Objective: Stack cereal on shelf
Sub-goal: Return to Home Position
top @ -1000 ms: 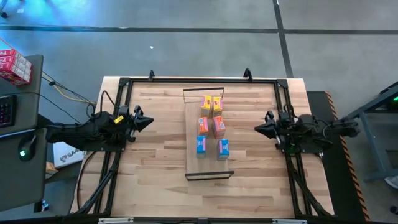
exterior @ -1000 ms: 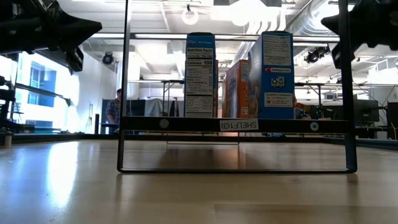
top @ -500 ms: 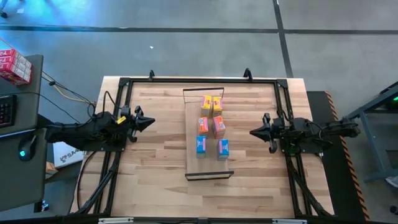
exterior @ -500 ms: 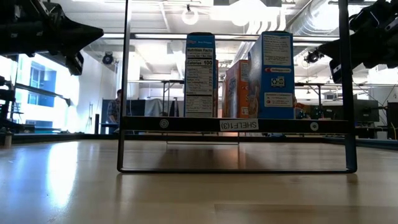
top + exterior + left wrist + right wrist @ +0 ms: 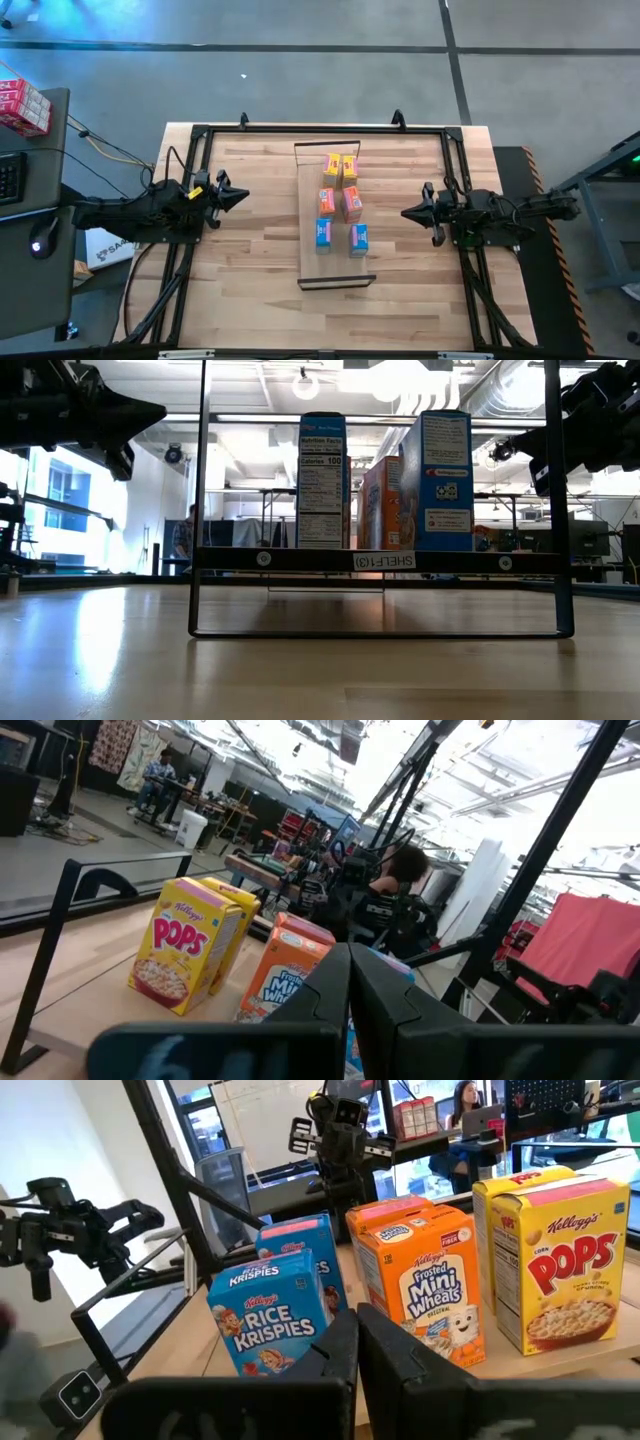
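Six cereal boxes stand upright on their bottoms on the shelf (image 5: 308,262), a long light-wood panel with dark frame ends in the middle of the table. Two yellow boxes (image 5: 341,168) stand at the far end, two orange ones (image 5: 339,203) in the middle and two blue ones (image 5: 341,236) nearest. My left gripper (image 5: 240,197) hovers shut to the left of the shelf. My right gripper (image 5: 406,213) hovers shut to its right. Both point at the boxes. The right wrist view shows the blue (image 5: 275,1310), orange (image 5: 430,1290) and yellow (image 5: 555,1270) boxes beyond the shut fingers.
A black metal frame (image 5: 200,135) runs round the tabletop and carries both arm mounts. Red-and-white boxes (image 5: 22,105) lie on a dark side table beyond the left edge. Bare wood lies between each gripper and the shelf. People sit in the room behind (image 5: 465,1100).
My right gripper has moved toward the table's left, closer to the shelf, and has come down a little in the low view. The boxes and the shelf have stayed where they were.
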